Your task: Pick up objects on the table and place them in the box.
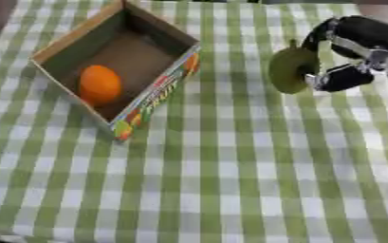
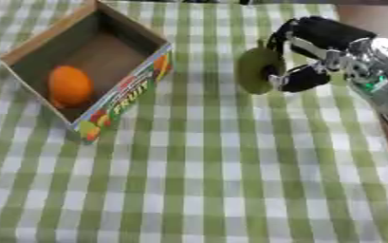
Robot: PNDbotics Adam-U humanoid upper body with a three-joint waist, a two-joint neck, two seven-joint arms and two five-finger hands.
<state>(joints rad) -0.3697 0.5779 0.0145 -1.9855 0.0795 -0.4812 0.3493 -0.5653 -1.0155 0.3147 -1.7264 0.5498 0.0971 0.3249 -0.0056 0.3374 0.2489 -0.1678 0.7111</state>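
Green round fruit (image 1: 291, 70) pinched in right hand (image 1: 346, 52), orange (image 1: 100, 84) inside box (image 1: 80, 35)

We saw table (image 1: 230, 190) under green and white checked cloth (image 2: 213, 180). We saw dark brown strip at top corners.

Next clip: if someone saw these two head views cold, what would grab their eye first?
Probably the black right robot hand at upper right, its fingers curled round a round olive-green fruit held above the green checked tablecloth. Next, the bright orange fruit lying inside the open cardboard box at upper left, which has colourful fruit print on its near side.
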